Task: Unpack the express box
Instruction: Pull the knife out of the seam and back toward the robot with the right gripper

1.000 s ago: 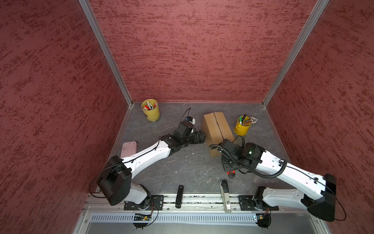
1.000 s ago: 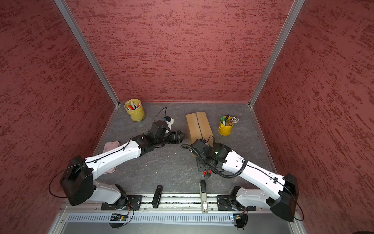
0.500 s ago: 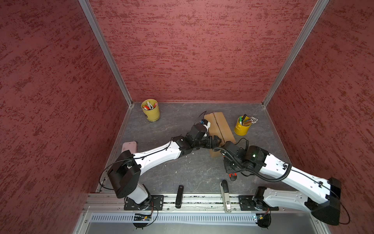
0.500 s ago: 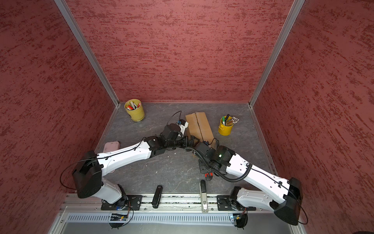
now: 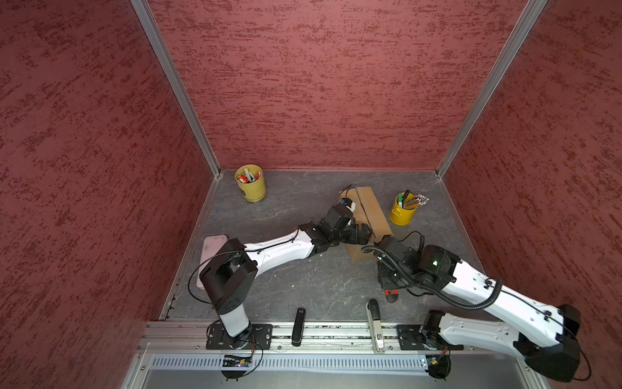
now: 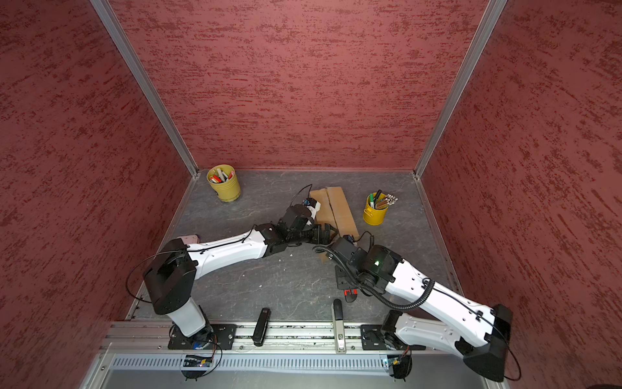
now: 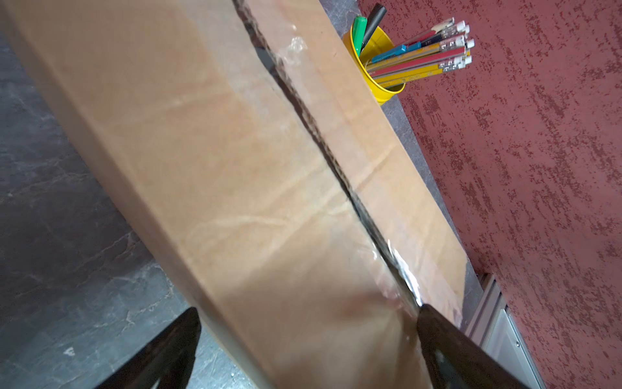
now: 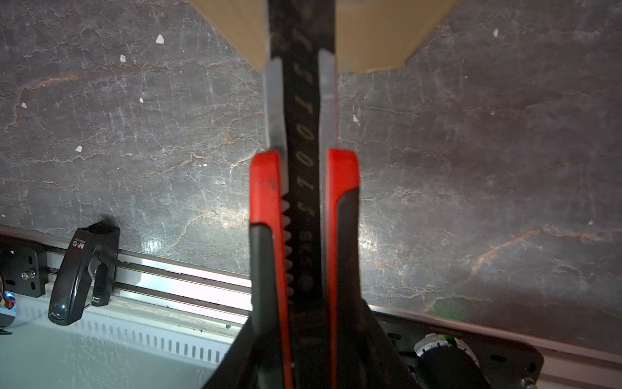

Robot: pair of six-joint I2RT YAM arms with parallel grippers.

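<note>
1. Fingers (image 7: pixel 168 350) of our left gripper (image 7: pixel 308 311) spread fully, straddling one flap of the express box (image 7: pixel 235 168) and gripping nothing; our right gripper (image 8: pixel 304 336) clamps a utility knife (image 8: pixel 303 168).
2. The left wrist view shows us the seam slit, its clear tape ragged.
3. Plain brown, flaps down, the box sits back-right, beside a yellow pen cup (image 5: pixel 403 212).
4. Grey marbled tabletop (image 5: pixel 303 286), red textured walls (image 5: pixel 319 84).

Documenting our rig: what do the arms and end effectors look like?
Both the left arm and right arm have white link shells with black joint housings. A thick ribbed black hose runs along the right, whose joint shows a green light. The left end effector has black tapered fingers.
</note>
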